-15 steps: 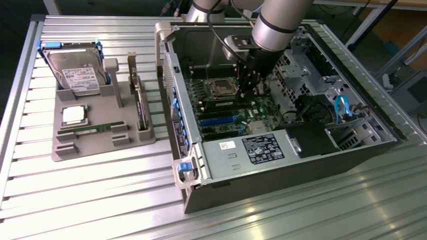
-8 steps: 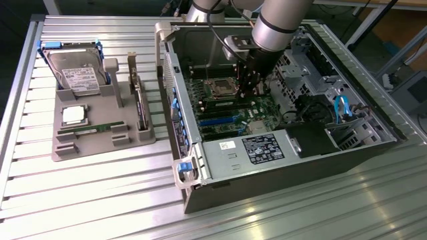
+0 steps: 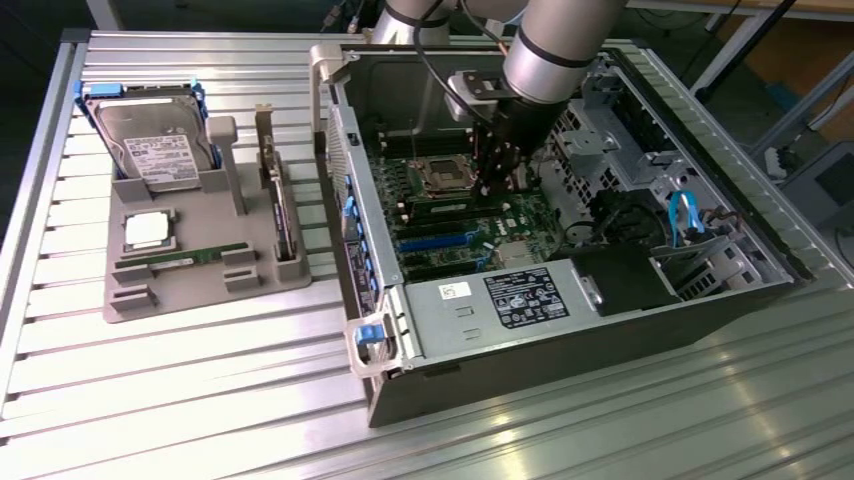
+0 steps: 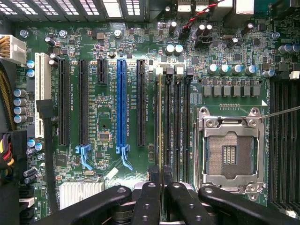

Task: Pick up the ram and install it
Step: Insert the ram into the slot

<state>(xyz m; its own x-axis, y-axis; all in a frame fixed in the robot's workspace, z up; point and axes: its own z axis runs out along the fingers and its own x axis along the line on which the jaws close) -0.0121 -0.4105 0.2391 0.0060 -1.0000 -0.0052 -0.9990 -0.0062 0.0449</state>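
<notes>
In the wrist view the ram [image 4: 161, 122] appears edge-on as a thin strip with a gold edge. It runs along the row of black memory slots [image 4: 177, 122] beside the empty processor socket [image 4: 229, 150]. My gripper [image 4: 161, 177] is shut on the near end of the ram, its black fingers [image 4: 149, 197] pressed together around it. I cannot tell whether the ram is touching its slot. In the exterior view my gripper [image 3: 505, 178] reaches down inside the open computer case [image 3: 400, 330], just over the motherboard [image 3: 461, 225] next to the socket [image 3: 445, 177].
A grey holder [image 3: 200, 295] at the exterior view's left carries a hard drive [image 3: 154, 150], a square silver processor [image 3: 147, 230], a bracketed card [image 3: 276, 200] and a thin green stick [image 3: 187, 258]. Blue and black expansion slots [image 4: 122, 103] lie beside the memory slots. Case walls and cables surround the arm.
</notes>
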